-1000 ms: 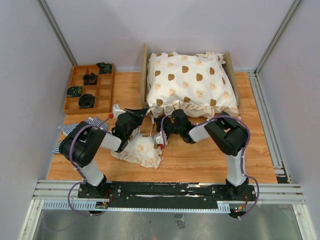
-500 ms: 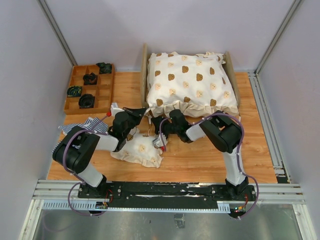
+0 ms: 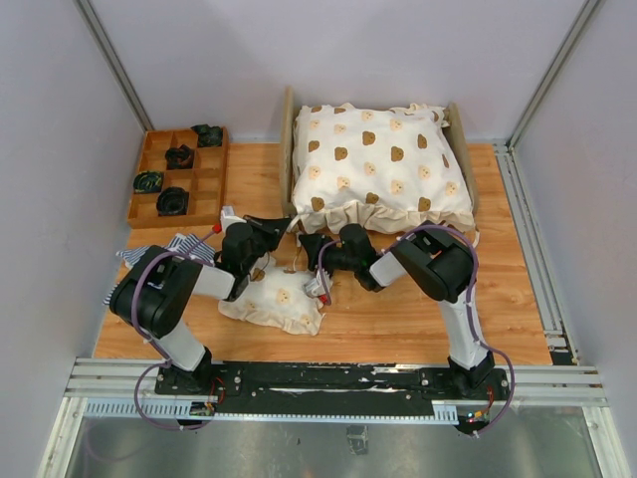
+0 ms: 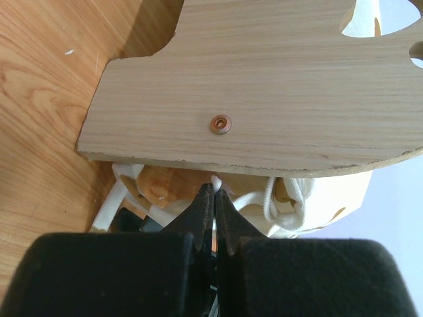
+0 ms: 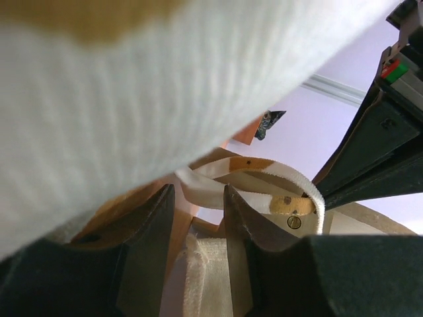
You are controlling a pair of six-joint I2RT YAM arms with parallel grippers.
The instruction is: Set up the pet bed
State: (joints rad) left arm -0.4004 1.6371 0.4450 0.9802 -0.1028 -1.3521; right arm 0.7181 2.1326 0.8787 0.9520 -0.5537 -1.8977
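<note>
At the far edge of the table (image 3: 418, 319), from centre to right, the pet bed (image 3: 460, 134) is found standing, its frame covered by a cream bear-print quilt (image 3: 383, 169). Both grippers are positioned at the bed's near-left corner. The left gripper (image 4: 213, 190) is clenched tight just under a plywood end panel (image 4: 264, 86). A sliver of white is seen at its tips, but it cannot be told whether anything is truly gripped. The right gripper (image 5: 198, 198) is seen with its fingers (image 5: 153, 221) parted. A white ribbed tape (image 5: 206, 277) lies in the gap and is not visibly pinched.

Risks noted:
- The tape is judged liable to slip out if the right fingers are closed off-centre, or drawn away before they are closed.
- The light frame could be dragged or tipped toward the near edge if the tape is tugged hard, and the quilt would be shifted with it.
- Contact between the two grippers is considered possible, so closely are they set.
- A small pillow (image 3: 279, 297), lying on the table beside the arms, could be swept aside by either one.
</note>
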